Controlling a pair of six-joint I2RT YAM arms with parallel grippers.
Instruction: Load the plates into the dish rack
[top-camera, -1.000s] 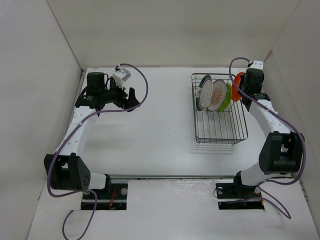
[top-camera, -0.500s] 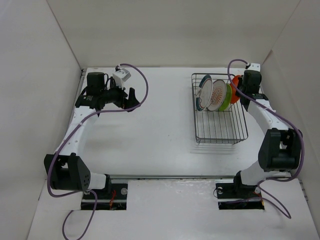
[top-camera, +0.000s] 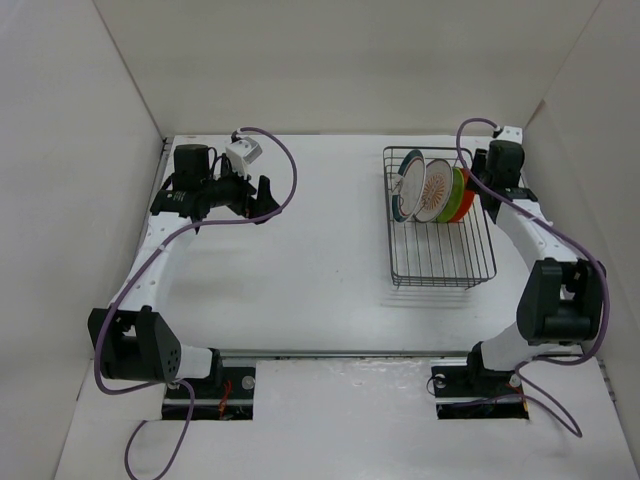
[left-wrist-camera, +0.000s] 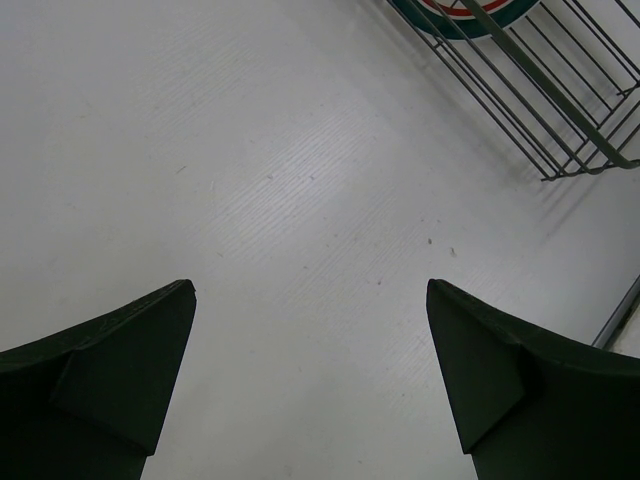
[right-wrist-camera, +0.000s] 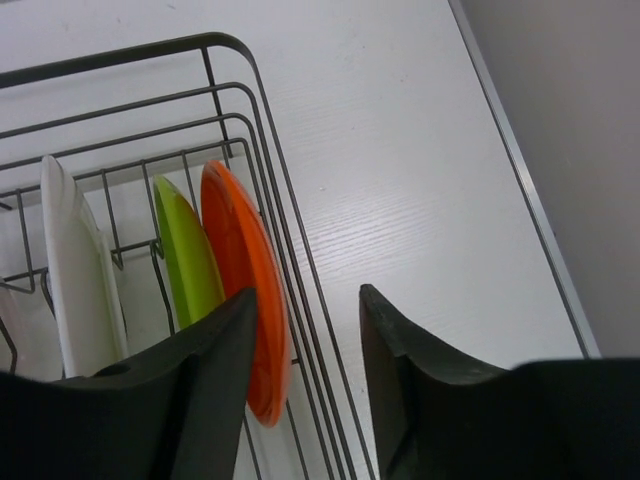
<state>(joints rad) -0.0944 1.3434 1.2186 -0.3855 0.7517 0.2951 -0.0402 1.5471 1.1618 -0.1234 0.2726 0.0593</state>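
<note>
The black wire dish rack (top-camera: 441, 262) stands at the right of the table. Several plates stand on edge in its far end: a green-rimmed white one (top-camera: 406, 190), a sunburst one (top-camera: 436, 188), a lime green one (top-camera: 455, 195) and an orange one (top-camera: 466, 202). In the right wrist view the orange plate (right-wrist-camera: 243, 265) leans by the rack's side wires (right-wrist-camera: 285, 230), next to the lime plate (right-wrist-camera: 186, 258). My right gripper (right-wrist-camera: 308, 296) is open, straddling those wires, its left finger against the orange plate. My left gripper (left-wrist-camera: 310, 290) is open and empty over bare table.
White walls close in the table on the left, back and right; the right wall is close to the rack and the right arm (top-camera: 540, 240). The small white box (top-camera: 243, 152) at the back left is part of the left arm.
The right gripper carried the orange plate leftward into the rack beside the lime plate, then opened and let it go. The left arm has not moved.
</note>
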